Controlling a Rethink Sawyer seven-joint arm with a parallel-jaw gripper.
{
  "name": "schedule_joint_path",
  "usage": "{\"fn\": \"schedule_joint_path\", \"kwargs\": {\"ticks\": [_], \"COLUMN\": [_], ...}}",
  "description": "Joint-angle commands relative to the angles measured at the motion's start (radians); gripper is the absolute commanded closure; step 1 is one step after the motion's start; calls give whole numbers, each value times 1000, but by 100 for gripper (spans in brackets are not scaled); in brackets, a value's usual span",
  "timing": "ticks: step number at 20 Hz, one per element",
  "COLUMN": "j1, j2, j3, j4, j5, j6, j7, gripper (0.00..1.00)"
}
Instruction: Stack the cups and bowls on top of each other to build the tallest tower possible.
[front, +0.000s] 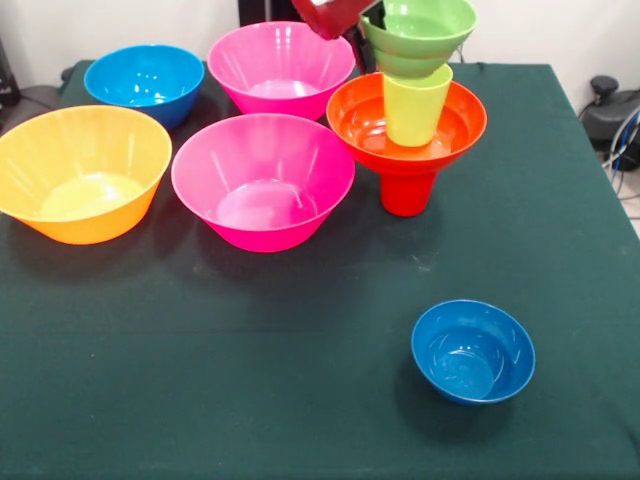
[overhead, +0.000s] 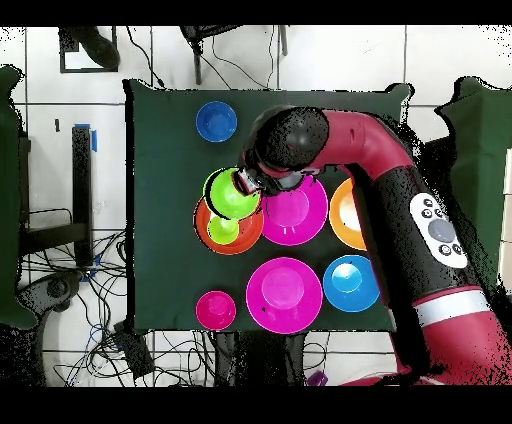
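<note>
The tower stands at the table's right in the front view: a red cup (front: 408, 192) as base, the wide red-orange bowl (front: 360, 125) on it, and a lime-green cup (front: 417, 108) upright inside that bowl. A small green bowl (front: 420, 30) is held slightly tilted above the lime cup. My gripper (front: 362, 14) comes in at the top edge and is shut on this bowl's left rim. In the overhead view the gripper (overhead: 249, 181) is at the rim of the green bowl (overhead: 232, 194), above the red-orange bowl (overhead: 205, 222).
Two big pink bowls (front: 262, 180) (front: 280, 65), a yellow-orange bowl (front: 82, 170) and a mid-sized blue bowl (front: 145, 82) stand left of the tower. A small blue bowl (front: 473, 350) stands alone near the front. A small red bowl (overhead: 216, 310) shows only overhead.
</note>
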Motion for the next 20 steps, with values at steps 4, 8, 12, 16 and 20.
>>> {"fn": "schedule_joint_path", "kwargs": {"ticks": [4, 8, 12, 16, 20], "j1": [-14, -18, -15, -15, -8], "j2": [54, 46, 49, 43, 40], "j3": [47, 61, 66, 66, 56], "j4": [-7, 20, 32, 49, 51], "j5": [-76, -63, -67, -69, -81], "j6": [57, 61, 48, 42, 47], "j7": [-246, -224, -202, -180, -171], "gripper": [100, 100, 100, 100, 100]}}
